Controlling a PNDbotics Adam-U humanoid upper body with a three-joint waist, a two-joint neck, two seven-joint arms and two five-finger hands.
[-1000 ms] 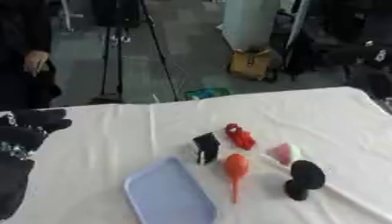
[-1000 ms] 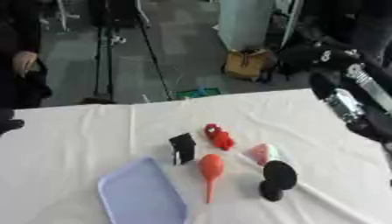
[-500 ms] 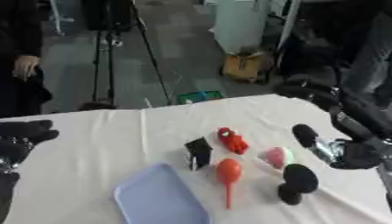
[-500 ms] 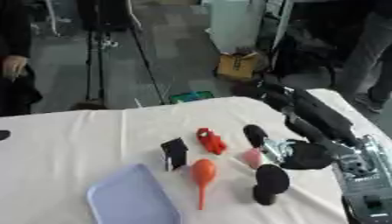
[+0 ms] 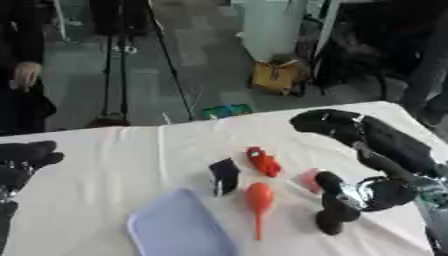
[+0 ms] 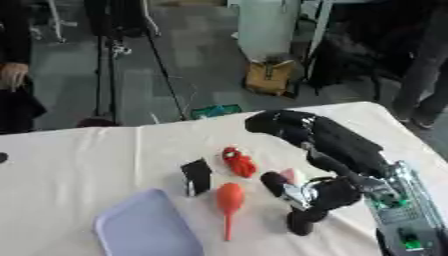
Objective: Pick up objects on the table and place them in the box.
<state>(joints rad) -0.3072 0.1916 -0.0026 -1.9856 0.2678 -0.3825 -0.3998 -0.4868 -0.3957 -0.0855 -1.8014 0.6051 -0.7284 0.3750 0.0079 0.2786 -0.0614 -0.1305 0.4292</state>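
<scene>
Two head-mounted eyes look down and forward across the white surface (image 5: 105, 165).

Both views face the far edge and the floor beyond it, from close above the near side. They share nearly the whole scene: the lavender tray (image 5: 179, 231), the red toy (image 6: 238, 162) and the right hand (image 6: 289, 127). The right eye sits slightly to the side, so everything lies further left in its picture.

We look out into a lab or workshop.
A white-clothed table (image 5: 105, 175), tripod legs (image 5: 157, 60), grey floor (image 5: 201, 75) and a tan bag (image 5: 278, 76) show it.
</scene>
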